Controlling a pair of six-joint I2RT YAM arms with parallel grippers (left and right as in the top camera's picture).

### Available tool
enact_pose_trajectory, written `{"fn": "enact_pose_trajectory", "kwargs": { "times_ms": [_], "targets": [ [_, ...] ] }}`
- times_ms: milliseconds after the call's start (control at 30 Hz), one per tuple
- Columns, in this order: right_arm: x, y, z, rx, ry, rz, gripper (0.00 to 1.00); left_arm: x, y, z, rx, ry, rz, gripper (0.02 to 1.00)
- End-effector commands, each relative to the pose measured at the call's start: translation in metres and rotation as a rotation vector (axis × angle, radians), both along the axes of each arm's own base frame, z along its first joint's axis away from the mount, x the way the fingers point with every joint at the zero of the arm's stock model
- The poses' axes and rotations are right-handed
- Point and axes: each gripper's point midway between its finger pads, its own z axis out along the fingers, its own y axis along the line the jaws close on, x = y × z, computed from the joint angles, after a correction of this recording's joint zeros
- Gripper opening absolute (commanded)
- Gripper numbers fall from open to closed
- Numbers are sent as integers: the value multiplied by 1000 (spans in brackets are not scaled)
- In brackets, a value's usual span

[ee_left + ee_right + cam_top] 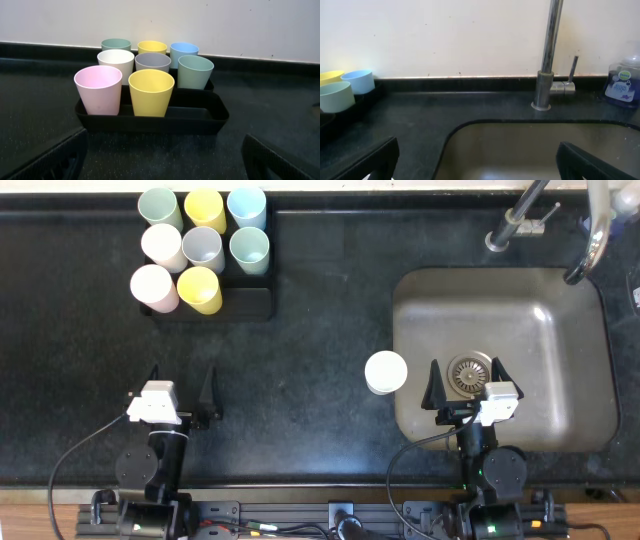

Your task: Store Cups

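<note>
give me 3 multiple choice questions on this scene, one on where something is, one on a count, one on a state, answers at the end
1. Where does the loose white cup stand?
A. behind the faucet
B. on the counter beside the sink's left edge
C. upside down over the drain

2. How many cups stand in the black tray?
A. six
B. eight
C. nine

3. How are the left gripper and right gripper?
A. both open and empty
B. left shut on a cup
C. right shut on a cup

Answers:
1 B, the top view shows it on the counter at the sink's rim.
2 B, the rows hold three, three and two, with one corner slot bare.
3 A, each pair of fingers is spread with nothing between.
</note>
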Motion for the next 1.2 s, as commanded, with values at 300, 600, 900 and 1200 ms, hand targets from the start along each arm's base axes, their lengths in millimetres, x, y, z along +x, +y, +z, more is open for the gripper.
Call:
{"fn": "enact_pose_trajectory", "kwargs": {
  "times_ms": [300,600,900,1200],
  "targets": [
    [0,-1,-2,4,-5,-3,996,-1,-2,1,13,-6,-14,1000],
    [-2,3,57,4,-9,18,996,-1,-2,1,13,-6,-14,1000],
    [17,21,127,-16,369,111,996,-1,-2,1,13,-6,-14,998],
    [28,61,72,64,1003,312,998,-1,-2,1,12,-6,-14,1000]
  ]
}}
